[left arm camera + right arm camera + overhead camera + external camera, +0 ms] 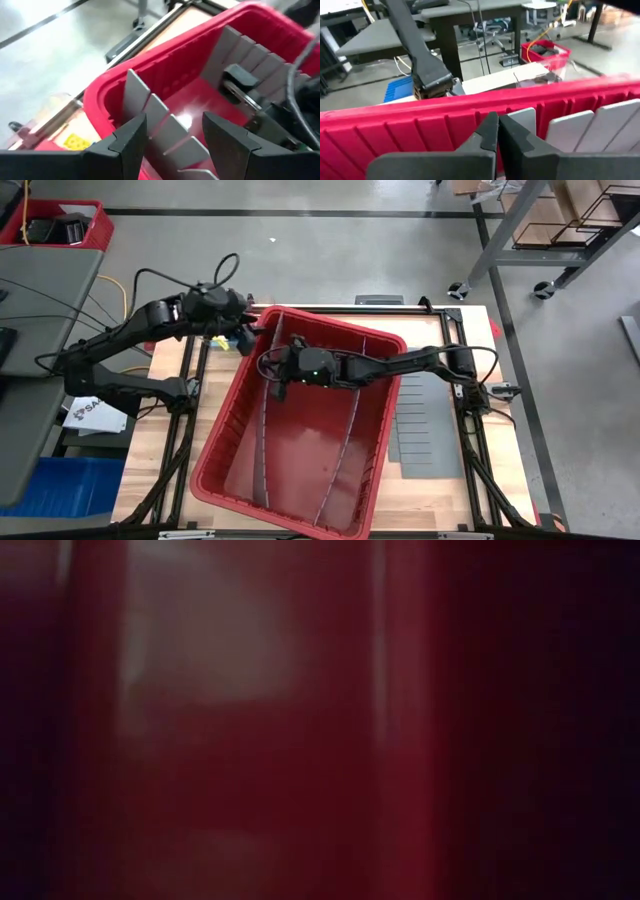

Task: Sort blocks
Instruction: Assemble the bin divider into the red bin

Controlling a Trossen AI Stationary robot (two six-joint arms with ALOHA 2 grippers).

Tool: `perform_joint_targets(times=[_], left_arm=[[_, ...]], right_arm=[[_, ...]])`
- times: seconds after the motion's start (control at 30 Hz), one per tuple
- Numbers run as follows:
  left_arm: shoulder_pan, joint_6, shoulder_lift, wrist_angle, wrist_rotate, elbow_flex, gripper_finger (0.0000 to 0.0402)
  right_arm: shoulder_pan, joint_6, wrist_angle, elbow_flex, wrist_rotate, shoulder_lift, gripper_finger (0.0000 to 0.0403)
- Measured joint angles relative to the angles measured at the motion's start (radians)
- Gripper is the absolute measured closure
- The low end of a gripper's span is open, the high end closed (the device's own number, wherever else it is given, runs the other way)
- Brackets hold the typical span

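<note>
A yellow block (76, 142) is the one brick that shows clearly: it lies on the wooden surface (160, 442) just outside the red bin (225, 438), beside the bin's far-left corner, and nothing has hold of it. In the high view a small yellow and blue patch shows at that spot under the left arm; I cannot make it out further.

The left tool (172, 142) hovers over that corner of the bin, above the rim. Its two dark fingers (131, 137) stand apart and the gap between them is empty; through it a grey divider sheet (165, 125) shows, standing upright in the bin.

The bin sits tilted on the surface and holds several such grey dividers running along its length. The low view shows only a close red blur.

The right tool (498, 134) reaches from the right into the bin's far end, up near the rim and facing the far wall. Its fingers are pressed together with nothing between them. Farther right, flat grey slotted sheets (425, 425) lie on the surface beside the bin.
</note>
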Motion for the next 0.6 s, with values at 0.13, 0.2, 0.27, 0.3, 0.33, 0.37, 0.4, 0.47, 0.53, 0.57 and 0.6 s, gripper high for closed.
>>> perform_joint_targets(times=[0.13, 0.2, 0.27, 0.3, 0.33, 0.37, 0.4, 0.47, 0.53, 0.57, 0.6], left_arm=[[0.000, -0.050, 0.054, 0.004, -0.003, 0.000, 0.0213], [0.002, -0.067, 0.098, 0.004, -0.008, 0.000, 0.0213], [0.010, -0.072, 0.144, -0.002, -0.023, 0.000, 0.0213], [0.016, -0.085, 0.164, 0.000, -0.032, 0.000, 0.0213], [0.024, -0.104, 0.179, 0.006, -0.043, 0.000, 0.0213], [0.033, -0.120, 0.193, 0.006, -0.048, 0.000, 0.0213], [0.042, -0.131, 0.206, 0.004, -0.050, 0.000, 0.0213], [0.052, -0.145, 0.230, 0.005, -0.044, 0.000, 0.0213], [0.059, -0.148, 0.251, 0.007, -0.045, 0.000, 0.0213], [0.061, -0.149, 0.260, 0.013, -0.043, 0.000, 0.0213], [0.065, -0.149, 0.269, 0.020, -0.036, 0.000, 0.0213]], right_arm=[[-0.004, 0.013, -0.002, 0.000, -0.005, 0.004, 0.0403], [-0.004, -0.005, 0.000, 0.000, -0.005, 0.004, 0.0403], [-0.004, -0.019, 0.001, 0.000, -0.005, 0.004, 0.0403], [-0.004, -0.020, 0.001, 0.000, -0.005, 0.004, 0.0403], [-0.004, -0.020, 0.001, 0.000, -0.005, 0.004, 0.0403], [-0.004, -0.021, 0.001, 0.000, -0.005, 0.004, 0.0403], [-0.004, -0.021, 0.001, 0.000, -0.005, 0.004, 0.0403], [-0.004, -0.021, 0.000, 0.000, -0.005, 0.005, 0.0403], [-0.004, -0.021, 0.000, 0.000, -0.005, 0.005, 0.0403], [-0.004, -0.021, 0.000, 0.000, -0.005, 0.005, 0.0403], [-0.004, -0.021, -0.001, 0.000, -0.005, 0.005, 0.0403]])
